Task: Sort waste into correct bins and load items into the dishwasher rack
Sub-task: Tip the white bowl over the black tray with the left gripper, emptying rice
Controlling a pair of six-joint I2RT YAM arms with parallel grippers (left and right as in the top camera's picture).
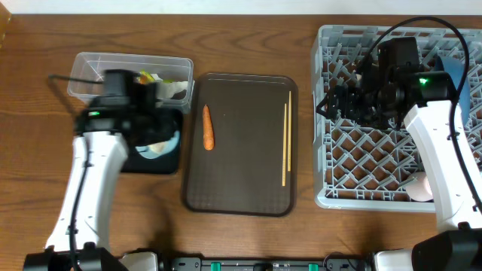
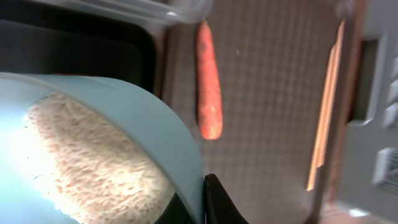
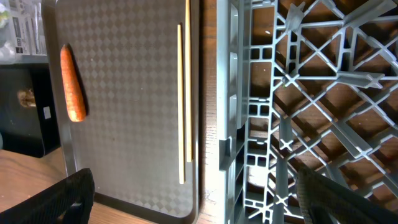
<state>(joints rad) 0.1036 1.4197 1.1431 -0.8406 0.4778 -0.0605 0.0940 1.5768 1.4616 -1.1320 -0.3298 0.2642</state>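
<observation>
My left gripper is shut on the rim of a cup that is light blue inside. The cup is tilted over the black tray bin, and white rice clings inside it. An orange carrot and a pair of chopsticks lie on the brown serving tray. The clear tub bin holds a yellow-green wrapper. My right gripper hangs open and empty over the left edge of the grey dishwasher rack.
A dark blue dish leans in the rack's far right corner, partly behind my right arm. A pale cup sits at the rack's near right. Bare wood shows around the serving tray and in front of the bins.
</observation>
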